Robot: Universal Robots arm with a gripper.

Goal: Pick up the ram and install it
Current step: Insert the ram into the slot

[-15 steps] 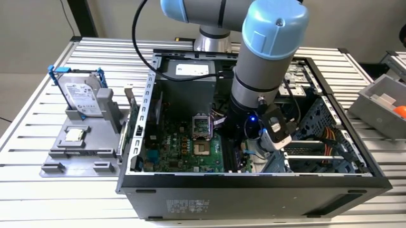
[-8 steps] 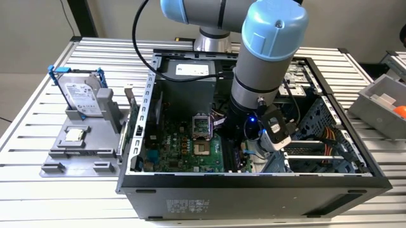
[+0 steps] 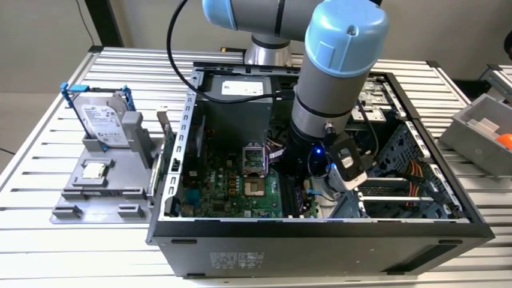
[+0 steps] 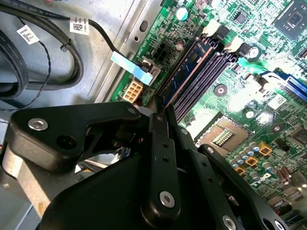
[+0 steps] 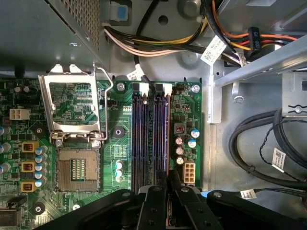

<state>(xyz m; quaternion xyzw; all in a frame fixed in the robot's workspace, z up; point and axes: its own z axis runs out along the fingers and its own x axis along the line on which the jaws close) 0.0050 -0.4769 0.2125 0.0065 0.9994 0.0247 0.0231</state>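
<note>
Between the gripper's fingertips, the ram [image 4: 192,64] stands on edge in the outermost memory slot [image 5: 166,139] of the motherboard [image 5: 72,124], running lengthwise away from the gripper [image 4: 160,109] in the second wrist view. The gripper [image 5: 168,178] has its two black fingers [image 4: 154,143] drawn together, clamped on the near end of the ram. Beside the gripped slot, on the side toward the open processor socket [image 5: 76,167], the neighbouring memory slots lie parallel. Just beyond the gripper on the other side sits a small white power connector [image 5: 188,171], and past it black cables [image 5: 259,153] loop across the case floor. In the exterior view, the arm [image 3: 332,78] reaches down into the open computer case [image 3: 320,240], with the gripper [image 3: 308,189] low over the board.
</note>
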